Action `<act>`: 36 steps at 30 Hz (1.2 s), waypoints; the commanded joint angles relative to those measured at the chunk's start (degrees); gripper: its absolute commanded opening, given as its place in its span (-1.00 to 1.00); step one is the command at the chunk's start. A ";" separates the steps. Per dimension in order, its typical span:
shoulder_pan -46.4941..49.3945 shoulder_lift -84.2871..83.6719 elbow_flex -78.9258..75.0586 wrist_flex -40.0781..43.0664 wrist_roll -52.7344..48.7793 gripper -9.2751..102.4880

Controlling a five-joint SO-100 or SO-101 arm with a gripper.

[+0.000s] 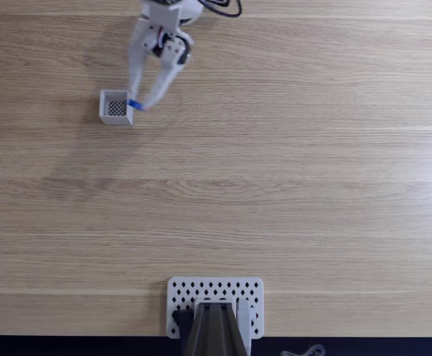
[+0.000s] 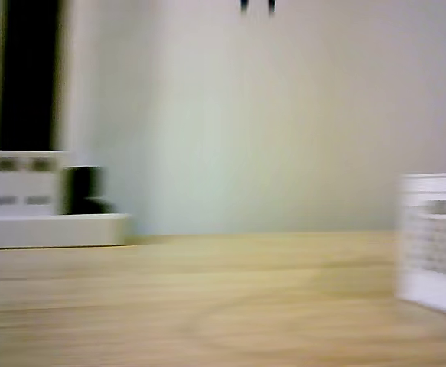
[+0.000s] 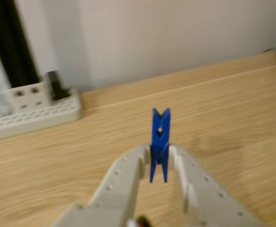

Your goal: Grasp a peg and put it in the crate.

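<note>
In the fixed view my white gripper [image 1: 135,104] reaches down from the top edge, its tips at the right rim of the small white crate [image 1: 115,107]. The blue peg [image 1: 135,104] shows as a small blue patch between the fingertips, right against that rim. The wrist view shows the peg [image 3: 160,143] standing upright, pinched between my two white fingers [image 3: 123,175], so my gripper [image 3: 159,156] is shut on it. The other view shows the crate [image 2: 435,241] as a blurred white box at the right edge.
A white perforated plate [image 1: 216,297] with a dark mount sits at the table's front edge in the fixed view; it appears at the left in the wrist view [image 3: 33,113]. Bare wood table lies between it and the crate.
</note>
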 commanded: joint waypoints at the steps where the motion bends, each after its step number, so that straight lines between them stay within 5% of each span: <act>1: 5.71 -3.25 0.44 -9.84 -0.44 -0.84; 36: 10.46 -19.34 -0.09 -13.10 -0.35 -0.74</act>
